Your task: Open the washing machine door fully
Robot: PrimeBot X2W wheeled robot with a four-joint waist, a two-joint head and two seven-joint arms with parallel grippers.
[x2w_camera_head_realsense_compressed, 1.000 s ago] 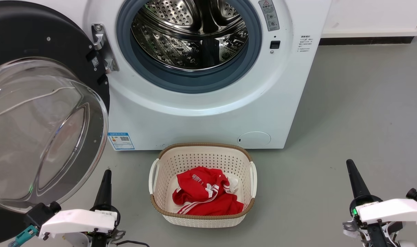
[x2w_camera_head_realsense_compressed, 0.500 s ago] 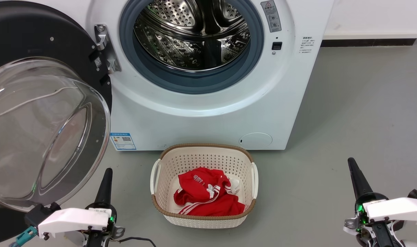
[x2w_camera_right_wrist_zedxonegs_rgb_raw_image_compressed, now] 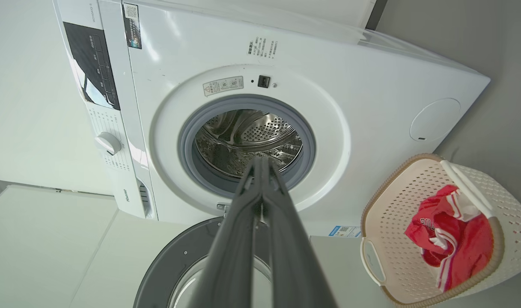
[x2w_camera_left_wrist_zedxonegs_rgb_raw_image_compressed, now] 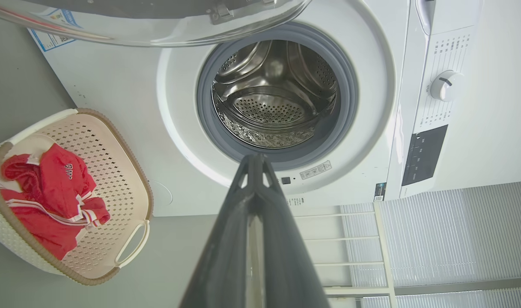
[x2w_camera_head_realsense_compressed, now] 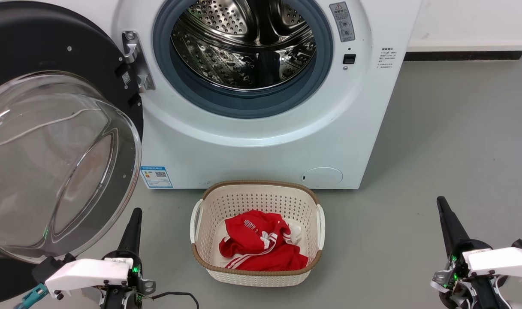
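Judging the job nearly done: the one washing machine door (x2w_camera_head_realsense_compressed: 59, 163) hangs swung wide off the hinge side of the one washing machine (x2w_camera_head_realsense_compressed: 261, 141); little swing can remain. In front of it, my left tool (x2w_camera_head_realsense_compressed: 135, 214) and right tool (x2w_camera_head_realsense_compressed: 443, 206) are each pressed together, pinching nothing. One basket (x2w_camera_head_realsense_compressed: 256, 274) stands between them.

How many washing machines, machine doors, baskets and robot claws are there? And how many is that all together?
washing machine: 1
washing machine door: 1
basket: 1
claws: 2 (left claw, right claw)
Total: 5
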